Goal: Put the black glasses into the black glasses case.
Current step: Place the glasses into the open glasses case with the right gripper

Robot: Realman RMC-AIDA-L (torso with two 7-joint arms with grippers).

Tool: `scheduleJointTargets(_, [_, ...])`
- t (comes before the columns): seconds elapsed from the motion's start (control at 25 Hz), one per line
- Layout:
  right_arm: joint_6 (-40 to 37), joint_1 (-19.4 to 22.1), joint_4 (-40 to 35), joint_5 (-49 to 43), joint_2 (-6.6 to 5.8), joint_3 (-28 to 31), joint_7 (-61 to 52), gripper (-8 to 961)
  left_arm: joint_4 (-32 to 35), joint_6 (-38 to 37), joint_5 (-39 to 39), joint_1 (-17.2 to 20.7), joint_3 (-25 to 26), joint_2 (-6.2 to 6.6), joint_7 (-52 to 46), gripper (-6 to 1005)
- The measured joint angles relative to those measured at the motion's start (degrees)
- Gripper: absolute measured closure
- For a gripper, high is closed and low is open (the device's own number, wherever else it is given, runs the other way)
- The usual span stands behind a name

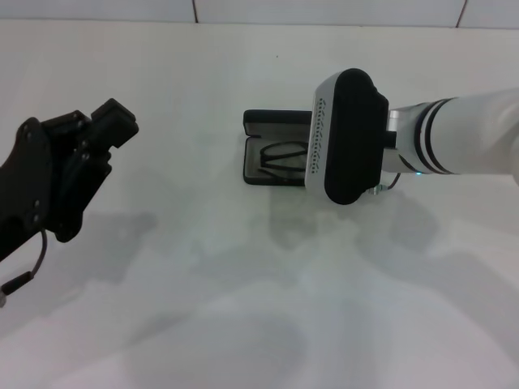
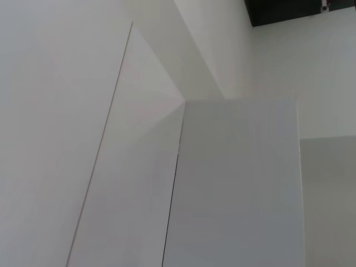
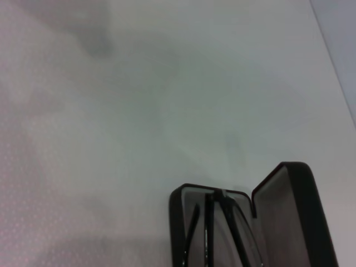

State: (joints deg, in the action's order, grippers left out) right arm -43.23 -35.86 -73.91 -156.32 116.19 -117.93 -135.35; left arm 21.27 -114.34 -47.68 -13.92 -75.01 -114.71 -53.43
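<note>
The black glasses case [image 1: 276, 120] lies open on the white table past the middle, its lid standing up at the far side. The black glasses [image 1: 280, 158] are held folded at its grey-lined tray by my right gripper. My right gripper [image 1: 349, 138] hovers over the right part of the case and hides that end. In the right wrist view the case [image 3: 295, 211] shows with its lid raised and the glasses [image 3: 222, 222] held at the tray. My left gripper [image 1: 109, 126] hangs raised at the far left, well away from the case, holding nothing.
The white table [image 1: 243, 284] stretches around the case, with a tiled wall along the far edge. The left wrist view shows white panels and a black thing at the top right.
</note>
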Motion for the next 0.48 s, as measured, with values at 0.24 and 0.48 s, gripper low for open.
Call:
scheduleJointTargets(0.24, [0.53,0.37,0.24,-0.05,0.0,0.02,-0.3,784,0.0,0.0,-0.04,0.09,-0.28,-0.07,0.51,938])
scheduleJointTargets(0.48, [0.93,0.48,0.26,-0.17,0.0,0.31,-1.31,772,0.0,-0.05,-0.05,0.23,-0.31,-0.16,0.53,937])
